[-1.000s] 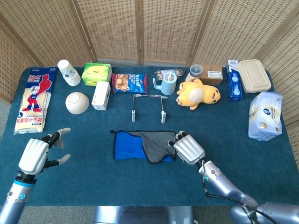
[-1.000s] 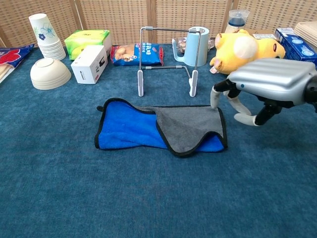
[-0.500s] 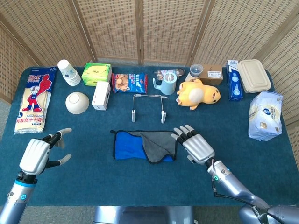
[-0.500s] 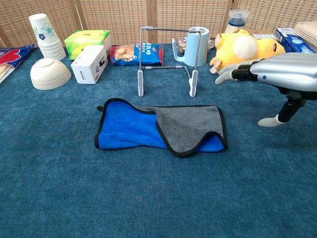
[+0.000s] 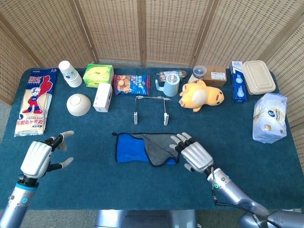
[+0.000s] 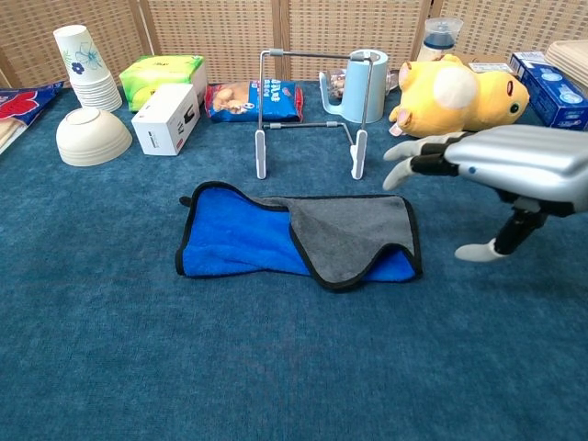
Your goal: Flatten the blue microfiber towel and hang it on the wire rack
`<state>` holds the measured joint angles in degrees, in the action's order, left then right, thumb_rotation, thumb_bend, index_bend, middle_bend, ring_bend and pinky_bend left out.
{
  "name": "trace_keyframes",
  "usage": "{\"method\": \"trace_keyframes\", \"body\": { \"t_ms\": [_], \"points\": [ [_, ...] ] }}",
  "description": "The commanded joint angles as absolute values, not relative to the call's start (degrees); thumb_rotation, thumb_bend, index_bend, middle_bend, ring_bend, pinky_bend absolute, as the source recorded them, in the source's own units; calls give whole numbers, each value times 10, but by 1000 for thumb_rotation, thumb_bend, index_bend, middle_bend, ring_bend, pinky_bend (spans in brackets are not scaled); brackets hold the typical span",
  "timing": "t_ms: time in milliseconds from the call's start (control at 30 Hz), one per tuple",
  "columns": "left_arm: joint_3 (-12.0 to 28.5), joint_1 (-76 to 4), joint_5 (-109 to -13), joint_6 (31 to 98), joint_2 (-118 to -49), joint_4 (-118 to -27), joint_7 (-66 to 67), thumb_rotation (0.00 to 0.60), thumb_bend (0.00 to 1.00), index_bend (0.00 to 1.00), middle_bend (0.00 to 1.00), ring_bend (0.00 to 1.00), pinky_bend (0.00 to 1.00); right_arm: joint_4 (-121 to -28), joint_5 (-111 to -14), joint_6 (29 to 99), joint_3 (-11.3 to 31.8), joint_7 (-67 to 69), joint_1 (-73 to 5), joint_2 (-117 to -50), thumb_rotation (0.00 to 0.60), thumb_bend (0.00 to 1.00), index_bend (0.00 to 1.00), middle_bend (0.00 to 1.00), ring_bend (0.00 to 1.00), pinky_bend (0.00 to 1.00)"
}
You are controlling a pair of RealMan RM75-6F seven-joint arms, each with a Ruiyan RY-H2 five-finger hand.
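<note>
The blue microfiber towel lies on the table with its right part folded over, grey underside up. Behind it stands the wire rack, bare. My right hand hovers just right of the towel's right edge, fingers spread and stretched toward the towel, holding nothing. My left hand sits far to the left near the table's front edge, fingers apart and holding nothing; it shows only in the head view.
Along the back: paper cups, a white bowl, a green box, a white box, a snack bag, a blue mug, a yellow plush. Tissue pack at right, a printed bag at left.
My right hand started above the towel's right edge, opened and lifted away to the right, then eased back toward the towel. The towel and my left hand stayed put.
</note>
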<state>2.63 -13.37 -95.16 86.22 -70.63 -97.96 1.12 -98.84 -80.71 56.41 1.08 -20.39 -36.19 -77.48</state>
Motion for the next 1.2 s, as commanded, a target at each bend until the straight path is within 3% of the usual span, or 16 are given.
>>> {"method": "trace_keyframes", "body": {
  "t_ms": [33, 567, 1200],
  "points": [
    [26, -133, -952, 864, -706, -979, 10, 600, 242, 249, 633, 583, 987, -975, -808, 560, 12, -219, -367, -802, 600, 248, 185, 0, 0, 0],
    [24, -125, -953, 875, -700, -973, -3, 600, 242, 248, 632, 582, 987, -901, -804, 559, 25, -268, -382, -897, 600, 247, 189, 0, 0, 0],
    [23, -120, -952, 881, -697, -965, -15, 600, 242, 249, 631, 582, 987, -846, -808, 551, 34, -259, -397, -945, 600, 246, 200, 0, 0, 0]
  ]
}}
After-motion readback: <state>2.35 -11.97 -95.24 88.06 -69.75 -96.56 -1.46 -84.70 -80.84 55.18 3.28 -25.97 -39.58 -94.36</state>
